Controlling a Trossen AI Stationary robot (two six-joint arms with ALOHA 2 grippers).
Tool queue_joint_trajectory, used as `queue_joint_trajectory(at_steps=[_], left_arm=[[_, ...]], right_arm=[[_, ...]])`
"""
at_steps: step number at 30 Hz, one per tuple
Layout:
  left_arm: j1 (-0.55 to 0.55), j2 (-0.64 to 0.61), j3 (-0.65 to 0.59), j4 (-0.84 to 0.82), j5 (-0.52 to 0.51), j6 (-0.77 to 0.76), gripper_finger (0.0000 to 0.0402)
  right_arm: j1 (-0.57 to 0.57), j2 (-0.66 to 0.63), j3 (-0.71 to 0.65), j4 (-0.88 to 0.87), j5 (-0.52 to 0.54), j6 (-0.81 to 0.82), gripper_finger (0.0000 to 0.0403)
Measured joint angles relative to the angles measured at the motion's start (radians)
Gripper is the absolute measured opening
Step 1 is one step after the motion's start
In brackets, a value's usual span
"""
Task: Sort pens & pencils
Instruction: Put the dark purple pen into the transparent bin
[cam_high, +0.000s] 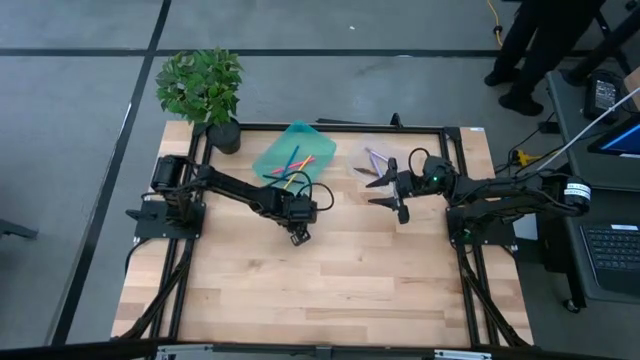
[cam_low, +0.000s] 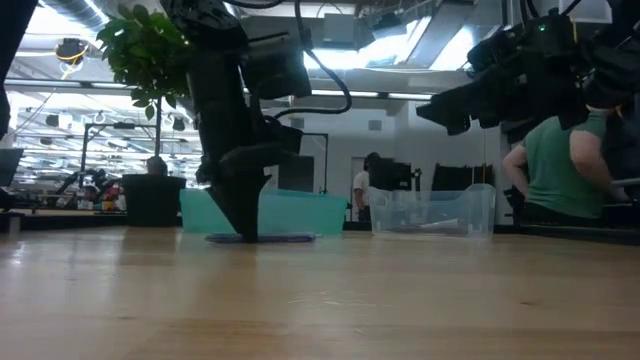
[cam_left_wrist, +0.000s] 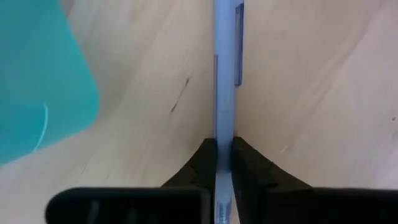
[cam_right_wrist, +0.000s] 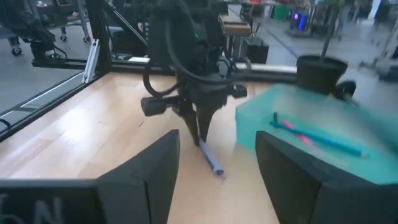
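Near the middle of the high view the left pincer (cam_high: 300, 236) is down at the desk (cam_high: 330, 300), and its wrist view shows the two dark fingers (cam_left_wrist: 202, 163) pinched narrow on a lavender pen (cam_left_wrist: 224, 93) that lies flat on the wood; the right wrist view, looking across, shows the same pen (cam_right_wrist: 211, 160) sticking out from under the fingertips toward the lower middle of that frame. The step in hand looks like the pick of this pen just beside the teal tray (cam_high: 293, 150), which sits up and to the left of centre in the high view and already holds pink, yellow and blue sticks (cam_high: 292, 163). The clear bin (cam_high: 370, 160) to its right seems to hold lavender ones, so the next move probably calls for a clean lift and a carry to that bin, with the grip kept firm so the thin pen does not swivel. The right pincer (cam_high: 387, 190) hangs above the desk right of centre, its fingers spread wide and holding nothing. The pen has not left the wood: in the low view it lies flat under the left pincer. The clear bin's contents are too small to count, and the pen's far end is cut off at the top of the left wrist view
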Motion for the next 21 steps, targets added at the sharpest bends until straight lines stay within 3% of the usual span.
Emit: queue_joint_trajectory(at_steps=[5,13,18,21], left_arm=[[-0.032,0.0,-0.005,0.045,-0.041,0.101,0.0022],[-0.118,0.001,-0.008,0.1,-0.217,0.127,0.0022],[-0.139,0.005,-0.007,0.209,-0.196,0.177,0.0022],[-0.138,0.006,-0.007,0.265,-0.2,0.234,0.0022]], right_arm=[[0.0,0.0,0.0,-0.091,0.0,0.041,0.0211],[0.0,0.0,0.0,-0.228,-0.006,0.061,0.0211],[0.009,0.0,0.0,-0.217,-0.155,0.088,0.0211],[0.031,0.0,0.0,-0.209,-0.173,0.103,0.0211]])
